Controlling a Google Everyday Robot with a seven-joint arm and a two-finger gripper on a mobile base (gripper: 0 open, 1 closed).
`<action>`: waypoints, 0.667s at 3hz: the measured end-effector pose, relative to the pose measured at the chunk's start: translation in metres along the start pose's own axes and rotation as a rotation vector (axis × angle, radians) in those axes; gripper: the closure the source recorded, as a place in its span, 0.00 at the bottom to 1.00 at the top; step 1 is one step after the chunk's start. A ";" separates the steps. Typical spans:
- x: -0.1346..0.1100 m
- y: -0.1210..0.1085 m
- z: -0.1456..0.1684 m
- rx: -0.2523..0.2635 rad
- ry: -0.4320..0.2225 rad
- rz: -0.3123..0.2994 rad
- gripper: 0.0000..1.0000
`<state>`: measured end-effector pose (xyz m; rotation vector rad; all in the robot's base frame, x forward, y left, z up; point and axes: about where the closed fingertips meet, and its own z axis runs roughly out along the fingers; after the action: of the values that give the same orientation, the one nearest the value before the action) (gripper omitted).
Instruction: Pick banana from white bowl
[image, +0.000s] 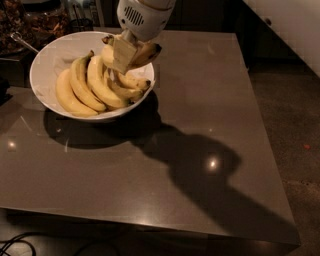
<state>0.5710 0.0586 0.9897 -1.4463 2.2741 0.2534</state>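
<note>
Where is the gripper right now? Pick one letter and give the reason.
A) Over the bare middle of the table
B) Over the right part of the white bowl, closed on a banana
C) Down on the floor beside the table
B: the gripper hangs over the right part of the white bowl, closed on the topmost banana, with the other bananas lying in the bowl beneath it.

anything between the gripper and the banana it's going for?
Nothing. In the camera view the gripper sits over the right side of the white bowl, closed on the banana, with no gap showing.
</note>
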 end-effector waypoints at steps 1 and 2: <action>0.001 0.021 -0.015 -0.015 -0.034 -0.010 1.00; 0.000 0.041 -0.025 -0.024 -0.067 -0.015 1.00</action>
<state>0.5280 0.0673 1.0094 -1.4447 2.2133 0.3200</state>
